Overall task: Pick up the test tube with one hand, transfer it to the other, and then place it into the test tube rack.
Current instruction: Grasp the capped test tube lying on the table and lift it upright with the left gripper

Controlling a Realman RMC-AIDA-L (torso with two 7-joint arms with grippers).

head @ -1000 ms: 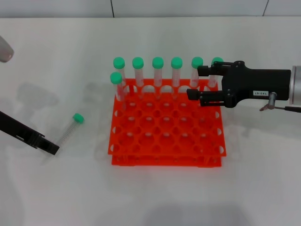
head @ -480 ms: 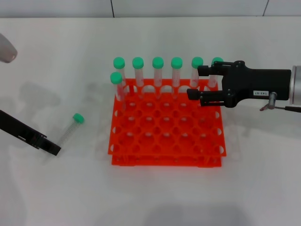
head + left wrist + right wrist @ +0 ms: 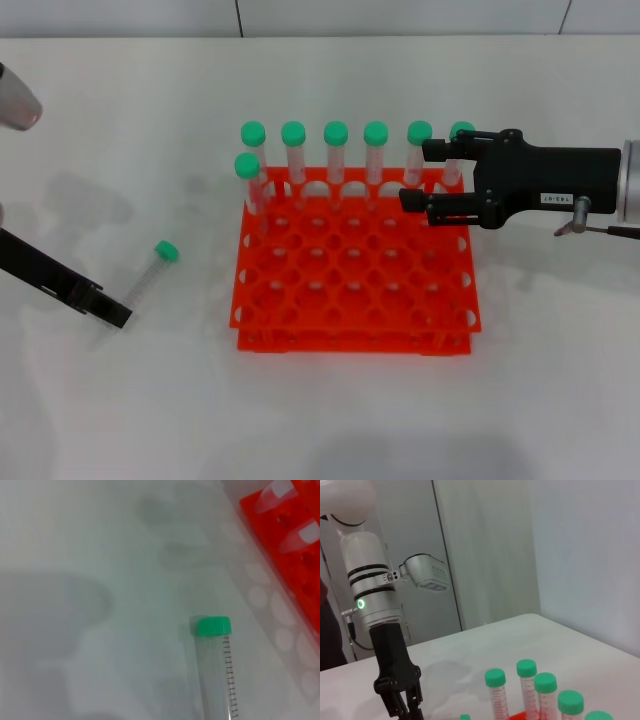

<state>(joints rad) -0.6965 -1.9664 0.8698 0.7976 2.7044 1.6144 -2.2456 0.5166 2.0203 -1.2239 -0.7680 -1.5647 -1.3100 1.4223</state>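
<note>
The test tube (image 3: 150,274), clear with a green cap, lies on the white table left of the rack; it also shows close up in the left wrist view (image 3: 218,672). My left gripper (image 3: 112,312), black and unlabelled, is closed around the tube's lower part; it also shows in the right wrist view (image 3: 402,702) under a silver wrist with a green light. My right gripper (image 3: 415,175), with a white label, is open and empty above the back right of the orange-red test tube rack (image 3: 355,300). The rack's corner shows in the left wrist view (image 3: 295,555).
Several green-capped tubes (image 3: 335,150) stand upright along the rack's back row and one in the second row at the left (image 3: 248,180); some show in the right wrist view (image 3: 535,680). Bare white table lies around the rack.
My left gripper has closed around the lying tube. The right arm and the tube have not moved.
</note>
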